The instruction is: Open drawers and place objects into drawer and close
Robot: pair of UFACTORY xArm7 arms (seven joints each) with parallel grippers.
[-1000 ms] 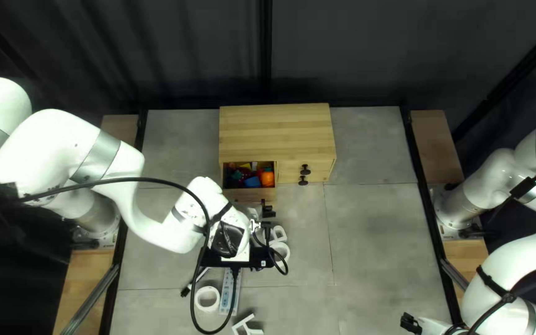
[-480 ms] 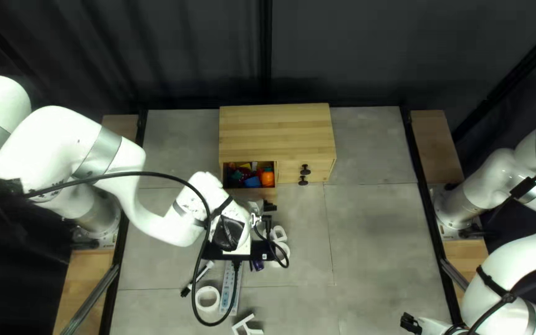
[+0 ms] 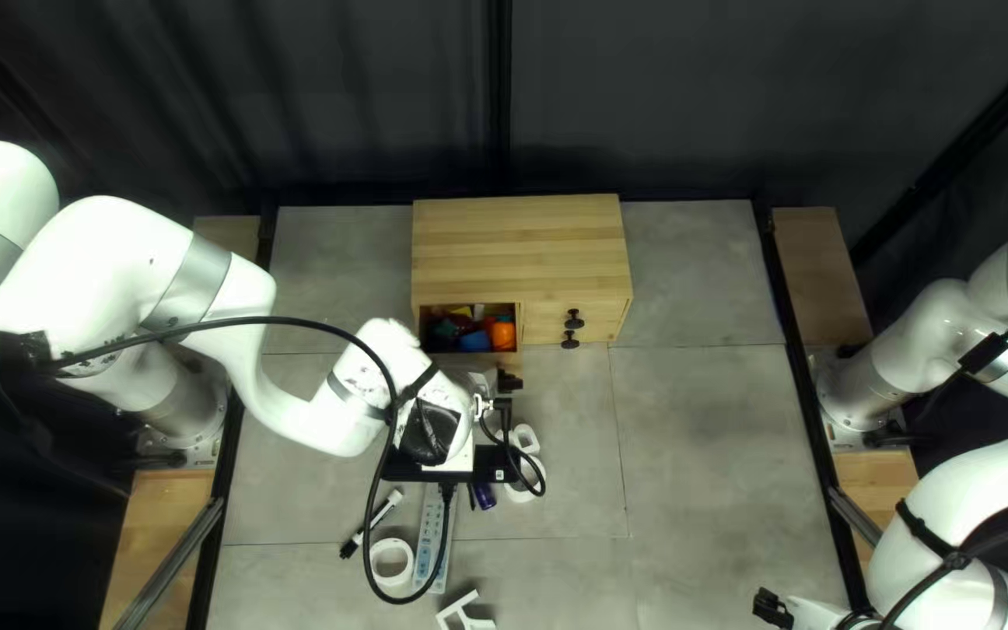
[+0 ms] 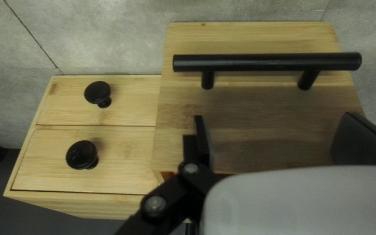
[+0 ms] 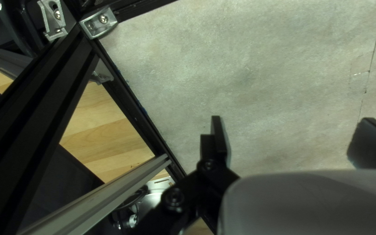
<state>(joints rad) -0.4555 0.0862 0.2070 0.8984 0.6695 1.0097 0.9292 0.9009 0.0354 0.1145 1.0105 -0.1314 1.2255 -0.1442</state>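
Observation:
My left gripper (image 3: 508, 382) is at the front of the pulled-out drawer (image 3: 448, 369) of the wooden cabinet (image 3: 522, 245). Colourful items (image 3: 473, 333) lie in that drawer. From the left wrist view, my left gripper (image 4: 279, 139) stands open over the drawer's front panel (image 4: 257, 109); the black bar handle (image 4: 266, 62) is ahead of its fingers, not between them. Two smaller drawers beside it, each with a round knob (image 4: 97, 92), are shut. My right gripper (image 3: 772, 607) hangs at the near edge of the table, open and empty in the right wrist view (image 5: 294, 139).
Below my left arm lie a marker (image 3: 373, 523), a white ring (image 3: 390, 562), a power strip (image 3: 432, 543) and a purple item (image 3: 484, 496). Another white ring (image 3: 526, 480) and a white bracket (image 3: 464, 611) are nearby. A black cable (image 3: 366, 513) loops from my left arm.
My left arm's wrist and gripper have shifted toward the cabinet, uncovering more of the marker and the purple item. The drawer and my right arm look unmoved.

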